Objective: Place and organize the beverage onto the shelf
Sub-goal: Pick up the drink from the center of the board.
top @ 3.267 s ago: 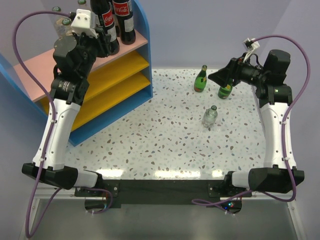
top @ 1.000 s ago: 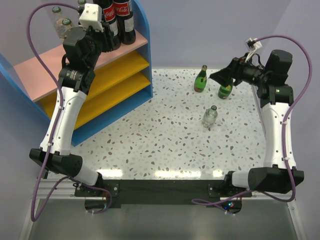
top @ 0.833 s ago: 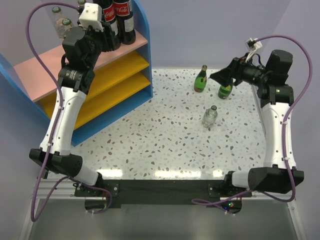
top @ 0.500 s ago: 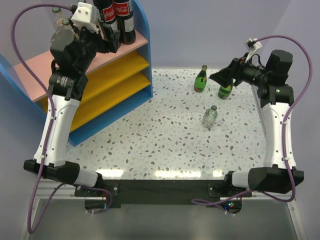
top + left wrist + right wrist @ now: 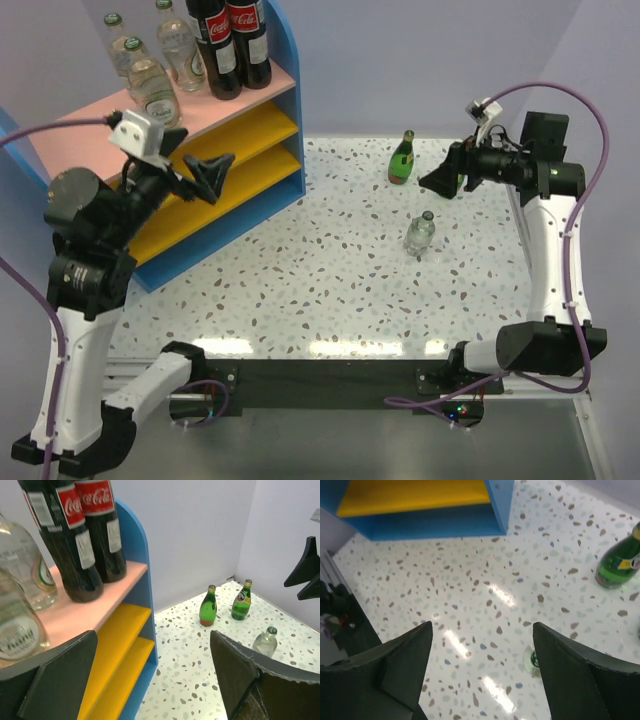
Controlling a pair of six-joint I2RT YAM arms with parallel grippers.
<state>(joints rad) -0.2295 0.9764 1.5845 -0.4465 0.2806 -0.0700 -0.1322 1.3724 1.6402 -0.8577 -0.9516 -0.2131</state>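
Green-capped clear bottle (image 5: 421,232), upright on tabletop (image 5: 330,280), approx 7 o'clock of R fingers (image 5: 435,180) (wide open, empty; nearer arm), shelf (image 5: 283,70) off at 9 o'clock; L fingers (image 5: 210,172) by shelf, also open, nothing held.

We see a white table (image 5: 330,290) speckled with brown and grey flecks, and bright patches of light glare on its near part. Behind it stands a plain lavender wall (image 5: 420,60). A black plate (image 5: 330,375) runs along the table's near edge, with a grey metal surface (image 5: 330,440) just below it.
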